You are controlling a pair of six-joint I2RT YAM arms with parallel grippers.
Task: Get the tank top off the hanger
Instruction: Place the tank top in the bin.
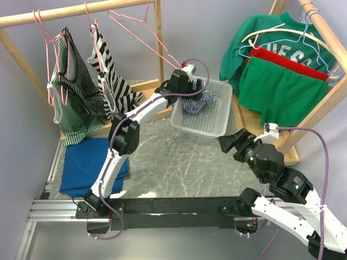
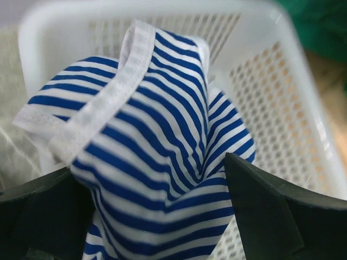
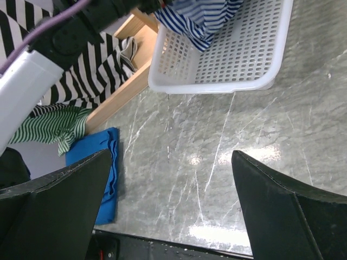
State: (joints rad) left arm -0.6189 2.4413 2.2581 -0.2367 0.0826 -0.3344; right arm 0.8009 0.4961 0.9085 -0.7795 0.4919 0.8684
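Nearest the arm bases, at the desk's point(image 1: 173, 157) near right corner, the right end effector point(image 3: 171, 157) hovers over bare marbled surface with its jaws spread wide and holding nothing. It is probably parked there to keep out of the other arm's way.

Along the near left edge lies a folded blue cloth point(image 1: 89, 162).

Farther back, at the far edge right of centre, sits a white mesh basket point(image 1: 211, 132). The left end effector point(image 2: 149, 165) reaches over the basket's far left corner, jaws apart. The blue-and-white striped tank top point(image 2: 162, 108) is bunched between the jaws but not pinched. The tank top is off any hanger and droops into the basket, which looks like the intended drop spot. It is a crumpled heap with no clear long axis. A white-trimmed edge points up toward the wrist.

Beyond the far left corner, an empty pink hanger point(image 1: 146, 27) hangs on a wooden rail beside other striped tops point(image 1: 111, 81).
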